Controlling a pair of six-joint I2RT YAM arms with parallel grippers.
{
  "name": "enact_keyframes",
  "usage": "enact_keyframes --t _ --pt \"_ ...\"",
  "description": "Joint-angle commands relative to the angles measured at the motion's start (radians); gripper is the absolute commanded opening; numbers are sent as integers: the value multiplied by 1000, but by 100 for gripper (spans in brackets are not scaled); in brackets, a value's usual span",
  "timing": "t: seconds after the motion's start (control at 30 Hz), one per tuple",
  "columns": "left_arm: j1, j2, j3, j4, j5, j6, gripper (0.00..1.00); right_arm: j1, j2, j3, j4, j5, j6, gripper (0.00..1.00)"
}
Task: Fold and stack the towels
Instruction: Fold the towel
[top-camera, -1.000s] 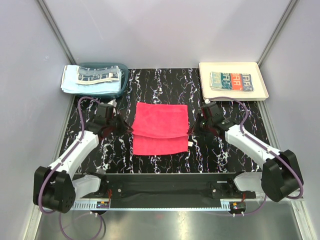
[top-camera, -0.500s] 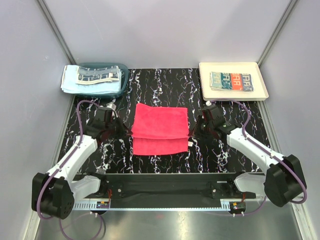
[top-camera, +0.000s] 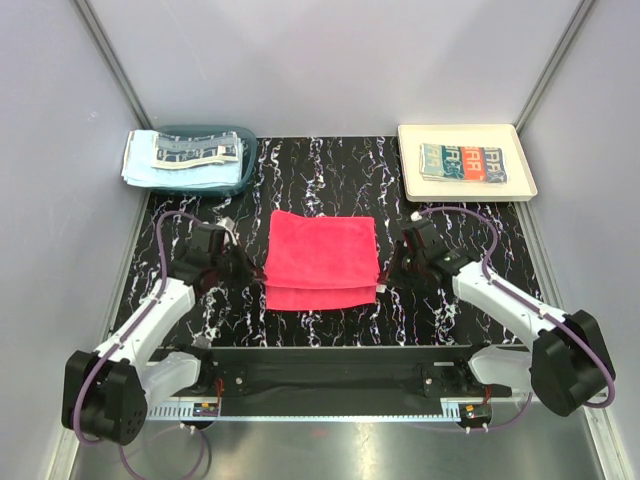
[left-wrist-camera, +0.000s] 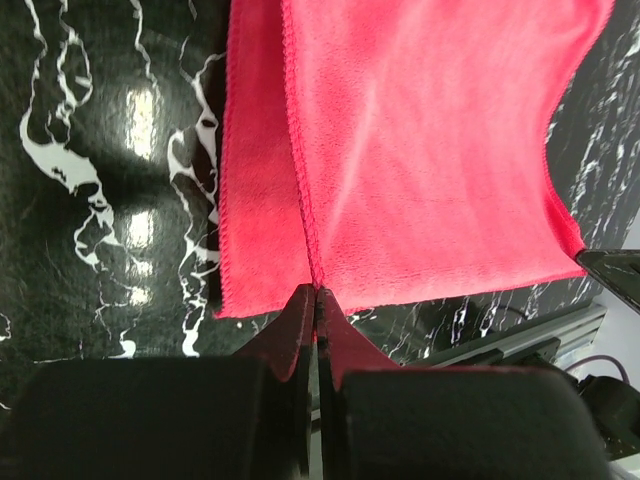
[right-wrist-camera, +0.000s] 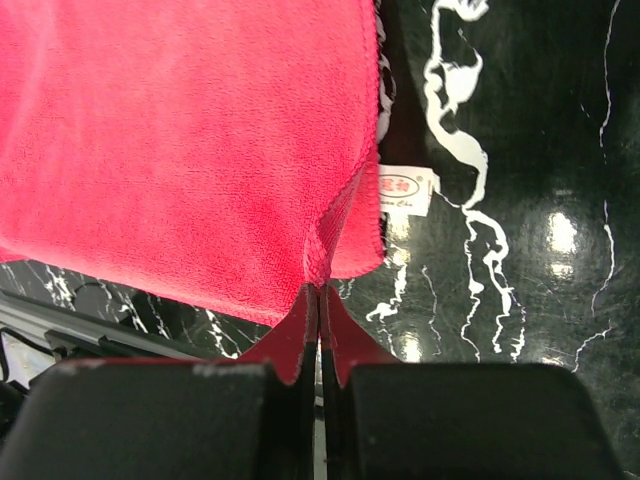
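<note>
Red-pink towel (top-camera: 320, 255) lies in the middle of the black marbled table (top-camera: 320, 165). Its long side runs left to right, and it is folded with the fold at the far side. The left gripper (left-wrist-camera: 316, 300) and the right gripper (right-wrist-camera: 320, 295) each pinch one end of the upper layer's near edge, fingers pressed together on the cloth. A teal basket (top-camera: 243, 172) with unfolded towels (top-camera: 185, 155) stands far left. A cream tray (top-camera: 410, 170) with folded towels (top-camera: 463, 162) stands far right. Both are well apart from the red one, and dark table shows on every side of it.

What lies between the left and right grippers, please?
The red towel, half folded; the left gripper and right gripper each pinch one side edge, as the top view shows.

Black marbled table (top-camera: 320, 170) bears red towel (top-camera: 320, 255), teal basket (top-camera: 248, 160), cream tray (top-camera: 470, 135).
</note>
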Motion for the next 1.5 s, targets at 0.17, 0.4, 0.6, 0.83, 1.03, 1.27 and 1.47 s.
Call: enact_keyframes --t 0.17,0.4,0.6,0.83,1.03,1.27,1.47 --pt "-1 38 -83 97 54 2 0 14 35 -73 98 14 31 0" --pt "1 138 -143 188 73 -1 0 18 109 -121 180 0 40 0" --pt "-1 178 -156 215 73 1 0 22 161 -139 221 -3 43 0" --pt "1 207 -160 216 96 4 0 28 167 -142 227 -2 48 0" --pt "1 198 -120 150 120 19 0 30 146 -135 200 6 46 0" --pt "1 144 -77 71 133 33 0 30 112 -121 162 26 41 0" --pt "2 115 -102 59 149 31 0 30 94 -135 158 24 46 0"
